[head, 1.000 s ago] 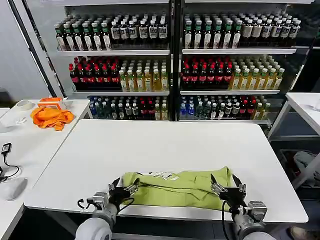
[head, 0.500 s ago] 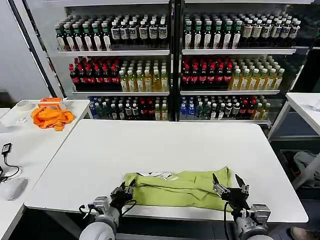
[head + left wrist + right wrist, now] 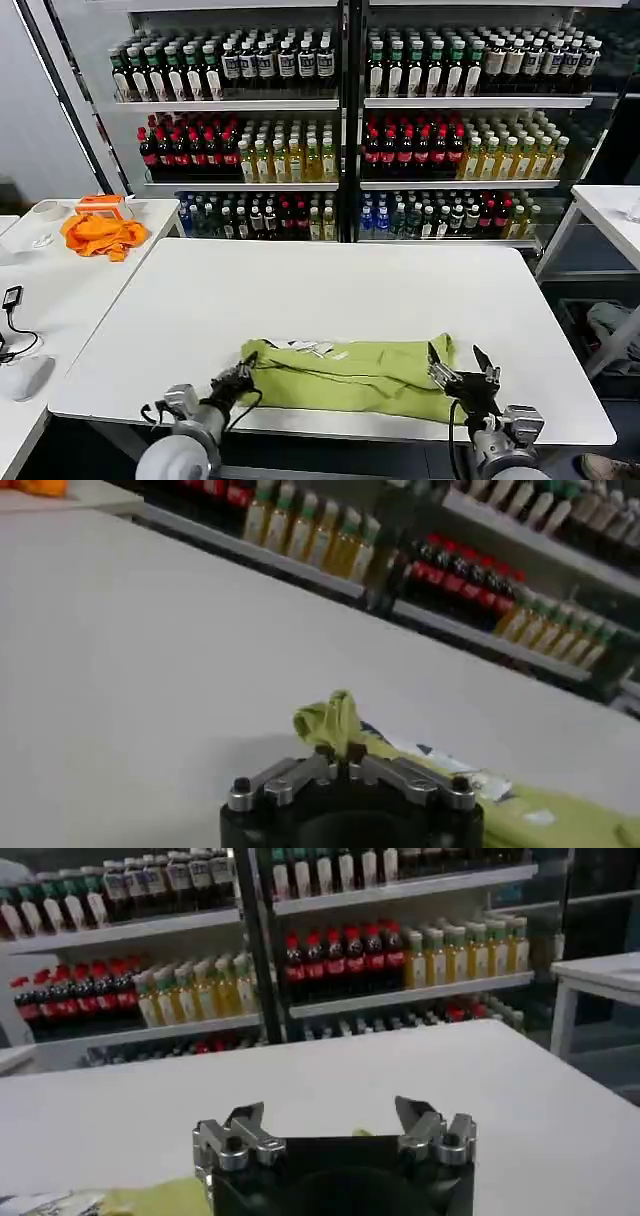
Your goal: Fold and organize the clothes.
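Note:
The clothes are one light yellow-green T-shirt [image 3: 350, 375], folded into a long strip along the near edge of the white table [image 3: 330, 290]. Part of its white print [image 3: 305, 348] shows on top. My left gripper [image 3: 238, 378] is shut on the strip's left end. In the left wrist view that gripper [image 3: 340, 752] pinches a bunched tip of the T-shirt [image 3: 330, 720]. My right gripper [image 3: 462, 368] stands open at the strip's right end with nothing between its fingers. In the right wrist view the right gripper [image 3: 330, 1116] has its jaws spread wide, with a patch of the T-shirt [image 3: 150, 1198] beside it.
A bright orange cloth [image 3: 100, 235] lies on a side table [image 3: 60, 290] at the far left. Shelves of bottles [image 3: 340, 130] stand behind the table. Another white table [image 3: 610, 215] is at the right. Bare tabletop stretches beyond the shirt.
My left gripper stayed shut at the shirt's left end and moved only slightly. The right gripper stayed open and barely moved.

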Available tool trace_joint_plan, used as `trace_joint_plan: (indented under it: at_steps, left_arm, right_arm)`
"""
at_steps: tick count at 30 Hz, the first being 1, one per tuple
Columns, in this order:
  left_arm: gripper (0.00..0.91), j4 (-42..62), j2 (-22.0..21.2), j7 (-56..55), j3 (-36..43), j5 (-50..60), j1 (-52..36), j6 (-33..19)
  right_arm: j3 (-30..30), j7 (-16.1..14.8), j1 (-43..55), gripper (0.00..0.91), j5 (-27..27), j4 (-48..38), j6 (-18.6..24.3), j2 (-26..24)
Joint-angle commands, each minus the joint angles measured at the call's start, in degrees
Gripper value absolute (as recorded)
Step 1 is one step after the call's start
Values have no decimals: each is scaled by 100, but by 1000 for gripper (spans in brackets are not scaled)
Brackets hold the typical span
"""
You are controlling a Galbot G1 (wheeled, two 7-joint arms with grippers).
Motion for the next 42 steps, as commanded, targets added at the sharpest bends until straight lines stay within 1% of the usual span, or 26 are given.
trace_joint_plan:
  at_steps: [1, 2, 3, 6, 9, 11, 17, 21, 23, 30, 35, 39, 40, 41, 42]
  left_arm:
    - [20, -15, 892, 24, -1346, -1264, 47, 101]
    - [20, -1, 982, 18, -1479, -1322, 51, 120]
    - [20, 22, 1162, -7, -1744, -1476, 50, 176]
    - [20, 33, 1446, -77, -2090, -1573, 37, 243]
    - [20, -199, 1579, -136, -2056, -1612, 88, 263]
    - [20, -542, 1558, -193, -1876, -1790, 96, 307]
    - [20, -1532, 1074, -266, -1016, -2600, -17, 543]
    - [20, -1622, 727, -271, -240, -2795, -183, 550]
    - [20, -1492, 507, -296, 208, -2790, -328, 525]
    - [20, -815, -158, -375, 1266, -2501, -933, 523]
    - [20, -131, -488, -408, 1671, -2282, -1326, 493]
    - [20, 283, -643, -378, 1939, -2010, -1550, 431]
    - [40, 428, -680, -371, 1992, -1792, -1606, 399]
    - [131, 554, -716, -368, 2050, -1712, -1667, 399]
    - [595, 622, -751, -352, 2076, -1681, -1705, 435]
  right_arm:
    - [50, -3, 7, 907, 87, -2, -3, -24]
    - [57, -3, 8, 907, 92, 2, -4, -29]
    - [82, -4, 11, 907, 121, 6, -6, -48]
    - [129, -3, 45, 907, 199, 3, -14, -92]
    - [132, -6, 71, 907, 234, -7, -18, -122]
    - [123, -10, 82, 907, 246, -23, -19, -147]
    - [104, -9, 109, 907, 253, -91, -21, -208]
    - [114, -31, 76, 907, 249, -91, -23, -259]
    - [124, -63, 58, 907, 248, -88, -21, -299]
    - [160, -72, 123, 907, 297, -109, -18, -380]
    - [207, -71, 188, 907, 385, -171, -11, -445]
    - [234, -58, 260, 907, 475, -240, -9, -481]
    - [235, -55, 266, 907, 485, -253, -8, -483]
    - [235, -55, 277, 907, 502, -270, -7, -484]
    - [232, -54, 285, 907, 514, -277, -6, -484]
